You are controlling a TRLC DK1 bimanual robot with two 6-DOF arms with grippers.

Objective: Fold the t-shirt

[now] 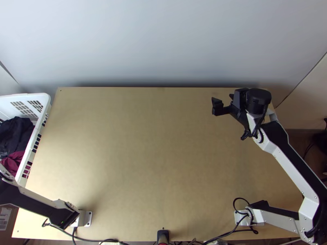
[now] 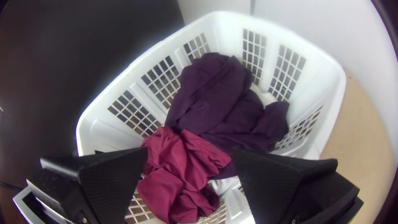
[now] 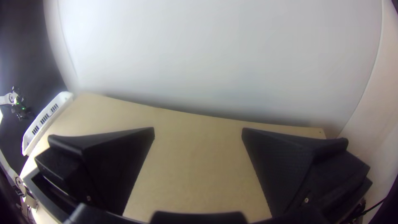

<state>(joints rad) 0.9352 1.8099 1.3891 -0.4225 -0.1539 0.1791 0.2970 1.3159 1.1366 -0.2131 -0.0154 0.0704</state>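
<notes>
Across the middle of the scene, table (image 1: 155,163): probably where the folding is meant to be done, basket (image 2: 226,25) parked at its left edge.
basket: clothes heaped inside, t-shirt presumably among them; which one is wanted can't be told.
dark purple cloth (image 2: 215,95): bunched toward the basket's far part, no clear long axis to be made out.
crimson cloth (image 2: 178,166): smaller, also bunched, on the near side and partly overlapping the purple; long axis can't be called.
left gripper (image 2: 190,149): fingers spread wide, nothing held; crimson is lined up beneath the gap, purple farther off, so a straight drop onto the crimson would be favoured.
right gripper (image 3: 198,129): also wide apart and unloaded, over the table's far right, well apart from the clothes.
</notes>
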